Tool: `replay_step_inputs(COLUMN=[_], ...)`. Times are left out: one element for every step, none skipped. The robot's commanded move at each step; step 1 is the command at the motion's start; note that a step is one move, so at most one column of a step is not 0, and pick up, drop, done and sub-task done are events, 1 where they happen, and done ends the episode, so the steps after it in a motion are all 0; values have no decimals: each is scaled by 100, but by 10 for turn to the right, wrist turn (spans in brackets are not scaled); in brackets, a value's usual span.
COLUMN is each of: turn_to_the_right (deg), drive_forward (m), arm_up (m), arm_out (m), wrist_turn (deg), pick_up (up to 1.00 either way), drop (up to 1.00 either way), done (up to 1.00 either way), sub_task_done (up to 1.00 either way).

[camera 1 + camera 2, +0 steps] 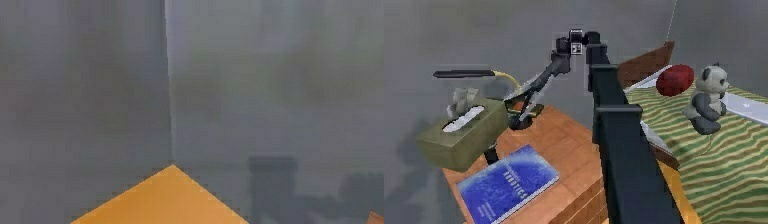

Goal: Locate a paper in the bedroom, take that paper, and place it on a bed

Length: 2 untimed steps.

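Observation:
A flat blue rectangular thing with white print (509,185) lies near the front of a wooden nightstand (569,140); it looks like a book or a folded paper. The dark arm (619,130) rises from the bottom edge, and my gripper (522,115) reaches down to the left over the nightstand, close to an olive tissue box (456,138). With these things behind the fingers, I cannot tell whether the gripper holds anything. To the right of the nightstand is the bed (729,165), with a green striped cover.
A dark desk lamp (466,73) stands behind the tissue box, and a grey tissue sticks up out of the box. A panda toy (706,98) and a reddish oval ball (676,80) lie on the bed. Ahead, two grey walls (100,90) meet over a wedge of orange floor (165,200).

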Motion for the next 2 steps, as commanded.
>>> replay_step_inputs(turn_to_the_right=[0, -450], drive_forward=[0, 0], arm_up=[0, 0], arm_out=[-48, 0], wrist_turn=[0, 0], pick_up=[0, 0], drop=[0, 0], done=[0, 0], sub_task_done=[0, 0])
